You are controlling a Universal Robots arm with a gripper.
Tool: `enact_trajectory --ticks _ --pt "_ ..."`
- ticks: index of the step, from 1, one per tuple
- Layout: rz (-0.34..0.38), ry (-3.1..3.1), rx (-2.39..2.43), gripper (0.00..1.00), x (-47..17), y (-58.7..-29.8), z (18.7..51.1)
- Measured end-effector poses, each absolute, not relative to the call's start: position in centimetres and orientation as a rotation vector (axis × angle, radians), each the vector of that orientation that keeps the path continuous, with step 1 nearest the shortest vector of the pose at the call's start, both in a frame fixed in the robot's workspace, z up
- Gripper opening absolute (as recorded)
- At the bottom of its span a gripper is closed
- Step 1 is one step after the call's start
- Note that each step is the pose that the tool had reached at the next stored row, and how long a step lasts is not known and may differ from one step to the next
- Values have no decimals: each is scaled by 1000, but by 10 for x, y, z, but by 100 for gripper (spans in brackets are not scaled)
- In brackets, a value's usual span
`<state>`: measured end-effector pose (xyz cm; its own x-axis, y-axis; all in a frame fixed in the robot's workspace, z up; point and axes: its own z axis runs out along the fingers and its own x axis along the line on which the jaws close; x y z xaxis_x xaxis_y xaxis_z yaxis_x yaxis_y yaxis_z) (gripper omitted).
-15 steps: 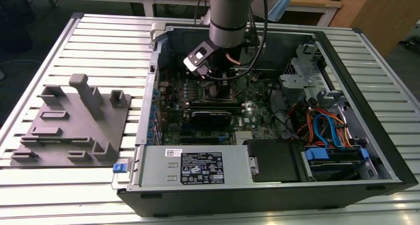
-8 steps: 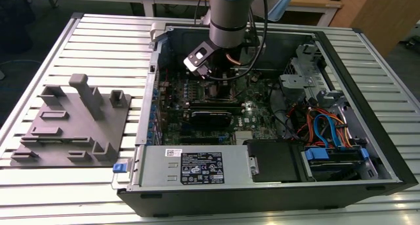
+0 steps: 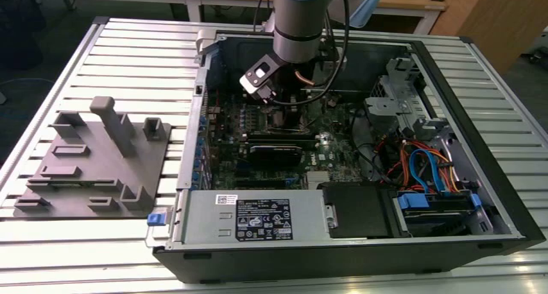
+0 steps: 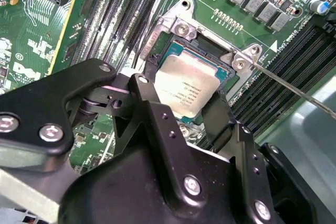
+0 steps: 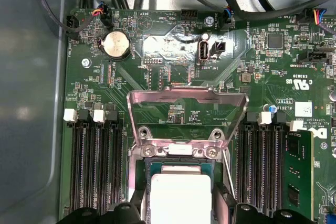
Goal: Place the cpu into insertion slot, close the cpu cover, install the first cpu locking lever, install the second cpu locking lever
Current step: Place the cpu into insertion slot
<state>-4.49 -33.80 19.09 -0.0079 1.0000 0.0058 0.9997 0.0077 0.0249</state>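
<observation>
The cpu [image 4: 188, 90] lies flat over the insertion slot [image 4: 203, 51], metal top up, directly between the fingers of the pincer [image 4: 184, 98]. The pincer is part open around two opposite edges of the chip. The chip is square, so it has no long axis; we note that its edges run nearly parallel with the slot's rim. The cpu cover [image 5: 188, 96] stands raised beyond the slot, clear of the chip (a thin locking lever [image 4: 294, 88] juts out beside it). The pincer body hides the chip's near edge, so we cannot tell whether it is fully seated.

Slatted table [image 3: 68, 246] with computer case [image 3: 342, 259] and grey fixture [image 3: 86, 178]
</observation>
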Motion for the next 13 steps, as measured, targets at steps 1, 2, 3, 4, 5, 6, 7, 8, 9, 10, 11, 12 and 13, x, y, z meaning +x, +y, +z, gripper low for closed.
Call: enact_trajectory --ticks 1,2,3,4,5,6,7,8,9,10,11,12,13 --pt "34 2220 2203 61 -45 -338 192" --pt "34 2220 2203 61 -45 -338 192" --pt "34 2220 2203 61 -45 -338 193" --pt "34 2220 2203 61 -45 -338 194" --pt "34 2220 2203 61 -45 -338 195" --pt "34 2220 2203 61 -45 -338 197" --pt "34 2220 2203 61 -45 -338 198" --pt "34 2221 2203 61 -45 -338 200" --pt "34 2221 2204 61 -45 -338 201" --pt "34 2221 2204 61 -45 -338 202" --pt "34 2221 2204 61 -45 -338 204" --pt "33 2221 2204 60 -45 -338 206" --pt "33 2221 2204 54 -45 -338 207"
